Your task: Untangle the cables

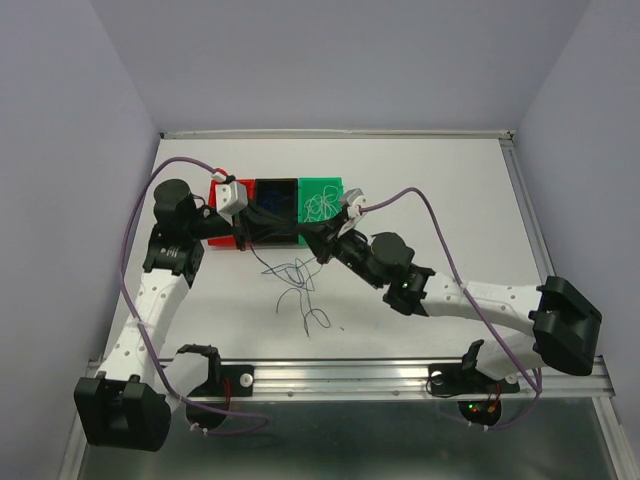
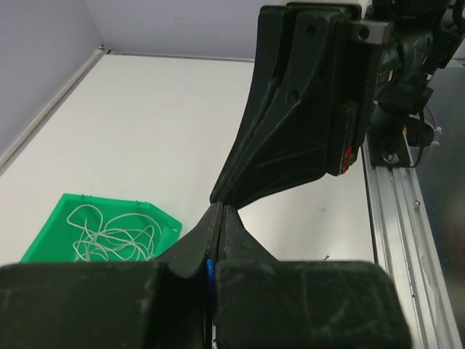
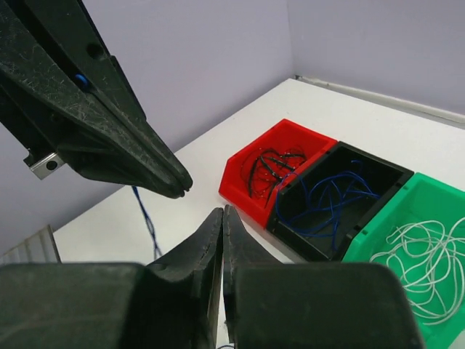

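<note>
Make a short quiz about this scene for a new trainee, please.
1. Which bin holds the white cables?
A. red bin
B. black bin
C. green bin
2. True or false: a tangle of cables lies on the table, outside the bins.
3. What colour is the thin cable between the shut fingers of the left gripper?

Key: 1 C; 2 true; 3 blue.
</note>
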Robot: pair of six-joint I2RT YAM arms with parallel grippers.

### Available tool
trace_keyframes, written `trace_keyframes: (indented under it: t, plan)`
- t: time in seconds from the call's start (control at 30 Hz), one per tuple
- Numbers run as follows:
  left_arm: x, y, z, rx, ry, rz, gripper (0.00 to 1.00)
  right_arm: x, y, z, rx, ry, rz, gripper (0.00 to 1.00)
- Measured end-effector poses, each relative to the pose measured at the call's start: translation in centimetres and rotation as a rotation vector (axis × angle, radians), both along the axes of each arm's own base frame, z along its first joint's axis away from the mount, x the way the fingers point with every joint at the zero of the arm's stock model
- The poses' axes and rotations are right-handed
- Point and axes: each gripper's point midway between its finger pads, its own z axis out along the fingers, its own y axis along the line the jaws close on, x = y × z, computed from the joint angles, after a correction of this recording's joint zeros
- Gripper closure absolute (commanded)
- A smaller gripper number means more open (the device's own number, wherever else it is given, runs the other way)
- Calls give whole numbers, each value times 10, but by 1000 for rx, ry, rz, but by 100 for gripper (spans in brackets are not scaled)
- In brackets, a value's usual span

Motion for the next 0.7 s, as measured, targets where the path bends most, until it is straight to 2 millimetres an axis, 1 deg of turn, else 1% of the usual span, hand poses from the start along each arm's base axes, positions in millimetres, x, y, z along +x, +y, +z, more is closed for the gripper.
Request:
trace_keyframes:
  t: [0.03, 0.07, 0.13, 0.17, 0.27, 0.33, 0.47, 0.5, 0.53, 0.6, 0.63, 0.67, 0.7]
  plan:
    - [1, 0, -2, 3, 5, 2, 94, 1, -1, 0, 0, 0, -7, 71]
    - [2, 0, -4, 7, 7, 5, 94, 1, -1, 0, 5, 7, -10, 54]
    - [5, 1, -6, 13, 9, 28, 94, -1, 0, -3, -7, 13, 6, 39]
    - [7, 2, -7, 15, 9, 39, 94, -5, 3, -7, -22, 22, 34, 27]
    - [15, 4, -8, 19, 18, 89, 95, -24, 12, -22, -83, 31, 151, 7]
    - [20, 5, -9, 20, 27, 112, 95, -44, 16, -44, -150, 34, 251, 6]
    - [26, 6, -13, 23, 53, 137, 95, -66, 15, -89, -278, 76, 356, 6]
    - [27, 6, -14, 23, 57, 141, 95, -68, 16, -92, -291, 74, 369, 7]
    - [28, 6, -14, 23, 60, 149, 95, -71, 19, -108, -331, 88, 390, 7]
    - [29, 7, -14, 23, 60, 157, 95, -72, 20, -130, -385, 111, 401, 9]
    - [29, 7, -14, 23, 61, 161, 95, -71, 21, -138, -405, 122, 403, 11]
    - [30, 7, -14, 23, 61, 164, 95, -71, 21, -156, -448, 149, 407, 16]
    - [30, 7, -13, 23, 60, 166, 95, -71, 21, -165, -472, 164, 409, 18]
